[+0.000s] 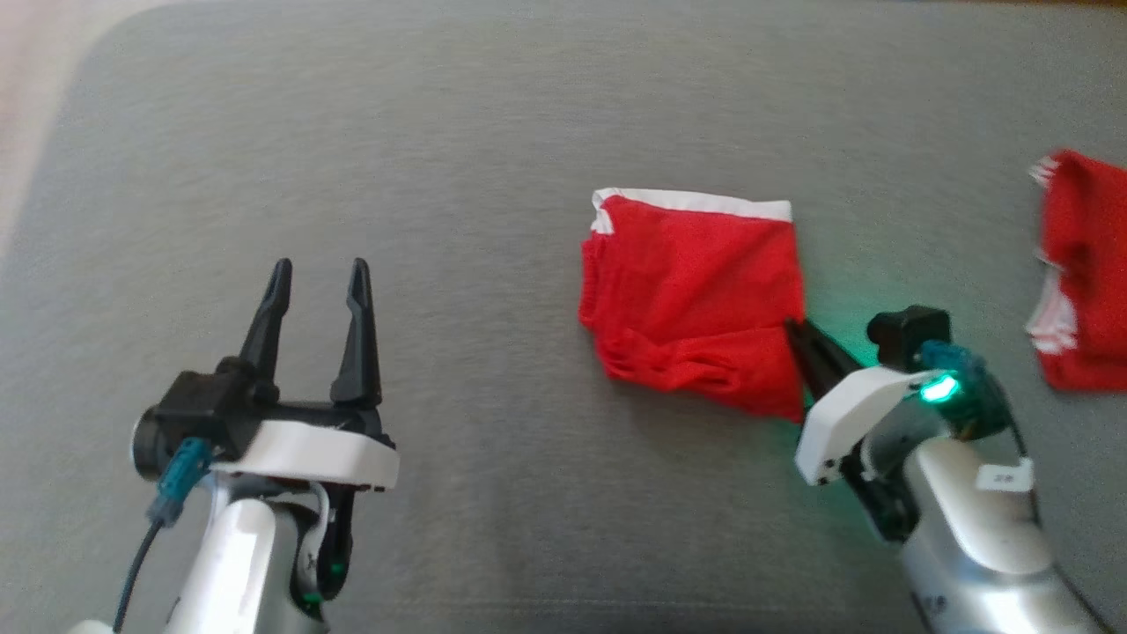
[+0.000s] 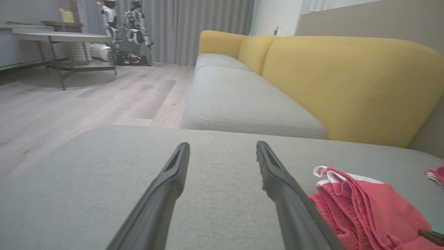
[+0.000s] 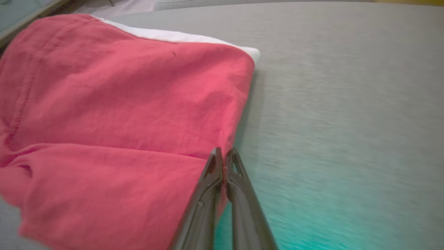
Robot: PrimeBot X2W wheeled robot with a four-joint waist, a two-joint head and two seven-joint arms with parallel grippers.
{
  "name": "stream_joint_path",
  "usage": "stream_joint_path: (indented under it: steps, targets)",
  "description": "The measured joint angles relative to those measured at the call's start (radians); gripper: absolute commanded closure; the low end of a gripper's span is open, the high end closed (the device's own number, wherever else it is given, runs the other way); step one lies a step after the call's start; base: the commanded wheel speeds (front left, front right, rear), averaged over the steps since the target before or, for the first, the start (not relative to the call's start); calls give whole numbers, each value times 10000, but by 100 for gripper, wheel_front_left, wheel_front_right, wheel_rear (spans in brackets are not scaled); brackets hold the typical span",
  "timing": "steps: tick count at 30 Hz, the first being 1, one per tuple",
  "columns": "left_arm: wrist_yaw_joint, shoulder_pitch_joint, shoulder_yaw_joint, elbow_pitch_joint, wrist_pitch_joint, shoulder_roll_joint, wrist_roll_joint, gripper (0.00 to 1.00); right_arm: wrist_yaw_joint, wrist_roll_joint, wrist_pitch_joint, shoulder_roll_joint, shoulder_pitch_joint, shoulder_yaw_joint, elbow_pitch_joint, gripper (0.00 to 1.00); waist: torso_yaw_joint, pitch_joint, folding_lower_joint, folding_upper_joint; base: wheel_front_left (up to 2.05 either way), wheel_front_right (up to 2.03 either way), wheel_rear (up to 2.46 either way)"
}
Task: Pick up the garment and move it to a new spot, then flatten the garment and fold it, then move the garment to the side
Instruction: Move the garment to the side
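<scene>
A folded red garment (image 1: pixel 691 291) with a white band along its far edge lies on the grey cushion (image 1: pixel 440 132), right of the middle. My right gripper (image 1: pixel 795 328) is at its near right edge, fingers shut. In the right wrist view the two fingertips (image 3: pixel 223 151) meet on the edge of the garment (image 3: pixel 121 104), with red cloth showing between them. My left gripper (image 1: pixel 319 273) hovers open over bare cushion at the lower left, well clear of the garment. The left wrist view has that gripper (image 2: pixel 222 146) open, with the garment (image 2: pixel 364 205) to its right.
A second red and white cloth (image 1: pixel 1079 273) lies at the cushion's right edge. Beyond the cushion are a yellow sofa back (image 2: pixel 347 86), wooden floor (image 2: pixel 86 97), a table (image 2: pixel 52 38) and another robot (image 2: pixel 128 34).
</scene>
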Motion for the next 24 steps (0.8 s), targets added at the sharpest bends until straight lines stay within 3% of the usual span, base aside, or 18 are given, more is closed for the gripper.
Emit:
stream_joint_path:
  steps: [13,19,24]
  targets:
    - [-33,-504,12,-320,4,316,176,0,0,-36,848,-2034,-64,4,-1513,100,-2654,635,0,0,0,0,0]
    - [-75,-857,-46,-493,148,472,270,0,0,249,731,-2660,-1497,-489,-1331,100,-3291,1331,0,0,0,0,0]
    - [-121,-1097,-69,-556,245,635,355,0,0,313,445,-2780,-2862,-1569,-508,100,-3617,1921,1,0,0,0,0]
